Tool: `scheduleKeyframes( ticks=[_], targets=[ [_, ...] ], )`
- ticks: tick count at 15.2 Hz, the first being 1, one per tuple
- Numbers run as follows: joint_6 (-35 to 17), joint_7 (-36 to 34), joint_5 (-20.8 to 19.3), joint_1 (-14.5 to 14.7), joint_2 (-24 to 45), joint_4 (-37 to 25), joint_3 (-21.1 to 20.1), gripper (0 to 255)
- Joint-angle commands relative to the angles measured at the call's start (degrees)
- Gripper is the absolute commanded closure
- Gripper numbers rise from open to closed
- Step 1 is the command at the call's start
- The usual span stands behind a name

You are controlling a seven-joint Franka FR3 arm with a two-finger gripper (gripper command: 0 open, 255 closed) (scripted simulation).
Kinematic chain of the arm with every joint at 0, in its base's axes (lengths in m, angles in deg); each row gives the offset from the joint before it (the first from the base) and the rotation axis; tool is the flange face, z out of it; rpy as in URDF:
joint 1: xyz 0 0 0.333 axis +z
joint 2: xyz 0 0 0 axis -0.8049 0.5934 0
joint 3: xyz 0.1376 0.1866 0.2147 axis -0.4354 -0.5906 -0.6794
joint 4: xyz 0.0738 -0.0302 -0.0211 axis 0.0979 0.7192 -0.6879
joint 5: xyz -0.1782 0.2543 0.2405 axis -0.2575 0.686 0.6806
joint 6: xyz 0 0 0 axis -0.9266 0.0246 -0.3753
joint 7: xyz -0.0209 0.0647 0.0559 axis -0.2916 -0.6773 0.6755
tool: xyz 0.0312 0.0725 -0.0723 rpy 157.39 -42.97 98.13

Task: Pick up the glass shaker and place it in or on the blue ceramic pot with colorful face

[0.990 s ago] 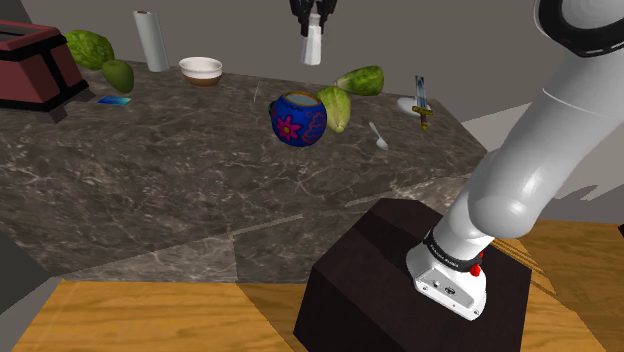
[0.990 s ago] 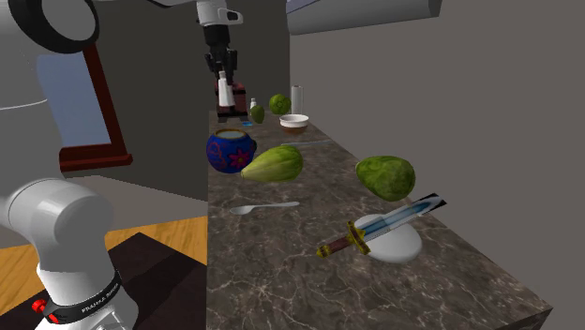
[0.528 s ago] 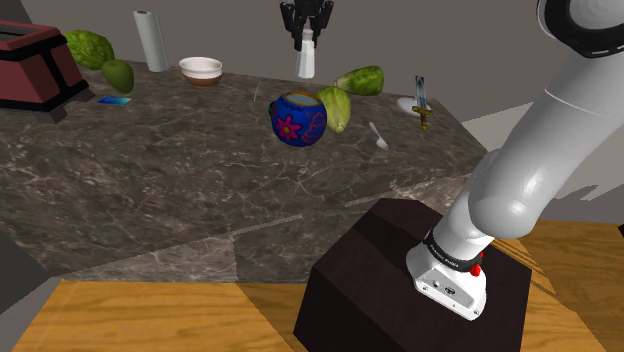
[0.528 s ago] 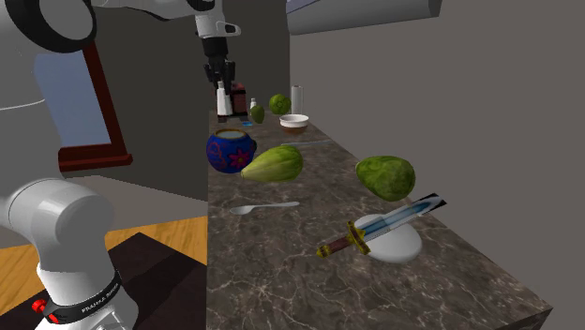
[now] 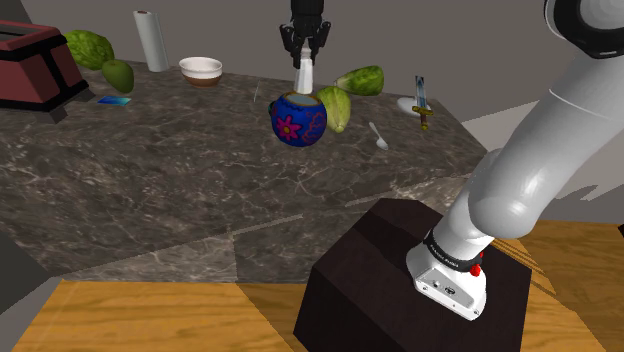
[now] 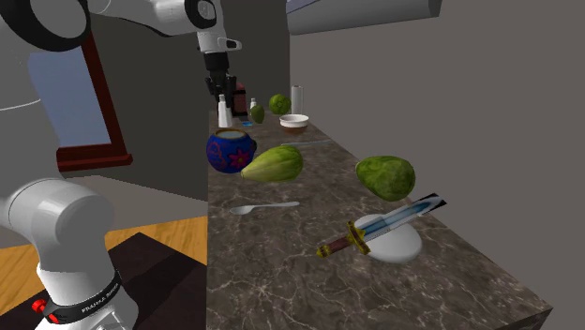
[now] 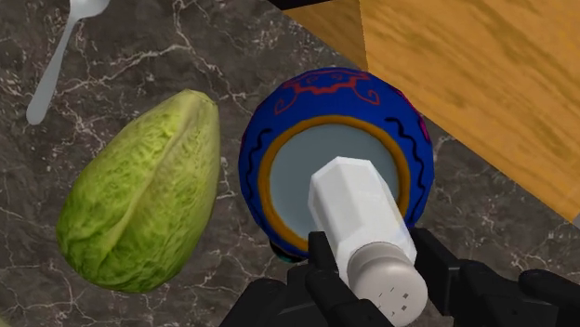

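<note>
Shaker (image 7: pixel 358 223), white-bodied with a dotted cap, sits clamped between the two black fingers of the gripper (image 7: pixel 381 279); the fingers press on either side just under the cap, and the faceted body points away from the hand, straight at the mouth of the pot (image 7: pixel 335 102). In the wrist view its base lies inside the orange ring of the rim. In the shoulder view the gripper (image 5: pixel 304 52) hangs at twelve o'clock of the pot (image 5: pixel 298 118), and the shaker (image 5: pixel 304 76) stands upright with its base just over the opening; whether it has passed the rim I cannot tell. The second exterior view shows the same stack: gripper (image 6: pixel 221 87), shaker (image 6: pixel 223 111), and the pot (image 6: pixel 230 150) below at six o'clock.

The pot is deep blue with red and dark squiggles and a pink flower on its side, and it stands on the dark marble counter (image 5: pixel 150 180). On the shoulder view's dial a pale green pointed cabbage (image 5: pixel 335 107) lies beside it at three o'clock, a spoon (image 5: pixel 379 136) lies farther out at four o'clock, and a darker round cabbage (image 5: pixel 360 80) sits at two o'clock. Beyond that, a small sword (image 5: pixel 422 103) lies across a white plate (image 6: pixel 394 246). Far off at ten o'clock of the pot are a white bowl (image 5: pixel 201 68) and a paper roll (image 5: pixel 152 40)
</note>
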Motion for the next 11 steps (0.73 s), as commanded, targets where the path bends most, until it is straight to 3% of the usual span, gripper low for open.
scheduleKeyframes(
  ticks=[1, 10, 11],
  targets=[
    [-1.6, -0.2, 0.0, 0.0, 0.0, 1.5, 0.0, 255],
    [-3.1, -0.3, 0.0, 0.0, -0.1, 3.2, 0.0, 255],
    [-3.1, -0.3, 0.0, 0.0, -0.1, 3.2, 0.0, 0]
  ],
)
